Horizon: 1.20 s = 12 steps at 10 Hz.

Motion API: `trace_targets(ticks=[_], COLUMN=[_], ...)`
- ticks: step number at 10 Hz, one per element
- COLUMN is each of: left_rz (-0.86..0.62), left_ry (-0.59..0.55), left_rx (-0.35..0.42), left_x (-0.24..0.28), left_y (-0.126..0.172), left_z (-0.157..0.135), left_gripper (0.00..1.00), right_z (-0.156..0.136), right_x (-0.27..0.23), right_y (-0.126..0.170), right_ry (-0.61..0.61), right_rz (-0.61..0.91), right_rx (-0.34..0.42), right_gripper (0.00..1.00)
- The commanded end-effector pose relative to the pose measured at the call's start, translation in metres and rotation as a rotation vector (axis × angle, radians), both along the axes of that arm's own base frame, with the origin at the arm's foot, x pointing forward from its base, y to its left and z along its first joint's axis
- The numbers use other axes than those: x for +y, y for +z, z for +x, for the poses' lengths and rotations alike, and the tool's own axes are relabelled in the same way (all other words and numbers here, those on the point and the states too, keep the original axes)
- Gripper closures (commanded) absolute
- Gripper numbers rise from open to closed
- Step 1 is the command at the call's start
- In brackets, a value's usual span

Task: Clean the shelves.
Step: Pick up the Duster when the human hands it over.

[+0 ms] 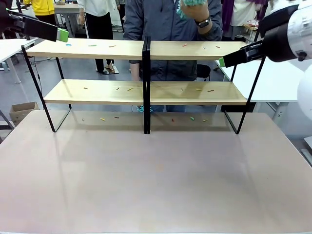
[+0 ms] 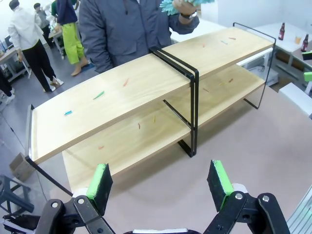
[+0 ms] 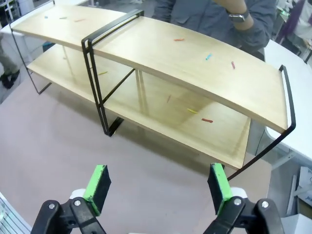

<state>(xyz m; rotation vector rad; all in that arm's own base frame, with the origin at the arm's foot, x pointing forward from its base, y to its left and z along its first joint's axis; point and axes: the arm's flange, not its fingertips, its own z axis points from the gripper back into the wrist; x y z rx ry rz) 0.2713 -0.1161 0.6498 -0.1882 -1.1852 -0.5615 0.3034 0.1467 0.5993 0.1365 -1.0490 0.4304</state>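
Note:
The shelves (image 1: 97, 48) stand at the far side of the table: light wooden boards on a thin black frame with a black central upright (image 1: 146, 87). Small coloured scraps (image 1: 92, 45) lie scattered on the boards and on the table below. My left gripper (image 2: 161, 187) hovers open off the shelves' left end (image 2: 44, 126), with nothing between its green pads. At the rack's right end (image 3: 263, 107) my right gripper (image 3: 158, 187) is also open and empty. A person (image 1: 165, 24) stands behind the rack, holding a teal duster (image 1: 192, 5) up in one hand.
The brown tabletop (image 1: 156, 180) spreads in front of the shelves. White tables (image 1: 282, 83) flank the scene left and right. A cardboard box (image 1: 19, 111) sits on the floor at the left. Bottles (image 2: 282, 31) stand on a far table.

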Motion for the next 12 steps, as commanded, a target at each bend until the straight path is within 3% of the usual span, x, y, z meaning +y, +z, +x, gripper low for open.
trace_targets(ticks=[1, 8, 9, 12], left_rz=[-0.009, -0.009, -0.009, -0.009], left_ry=[-0.003, -0.003, -0.003, -0.003], left_rx=[0.0, 0.0, 0.0, 0.0], left_x=[0.002, 0.002, 0.002, 0.002], left_y=[0.0, 0.0, 0.0, 0.0], left_z=[0.001, 0.001, 0.001, 0.001], left_gripper=[0.0, 0.0, 0.0, 0.0], right_z=[-0.04, -0.052, -0.008, -0.008], right_x=[-0.01, -0.002, 0.017, 0.017], right_y=[-0.058, -0.053, 0.002, 0.002], right_ry=[-0.017, -0.029, -0.002, -0.002], right_rz=[0.028, 0.047, 0.019, 0.019], right_rx=[-0.031, -0.049, -0.021, -0.021], right_gripper=[0.0, 0.0, 0.0, 0.0])
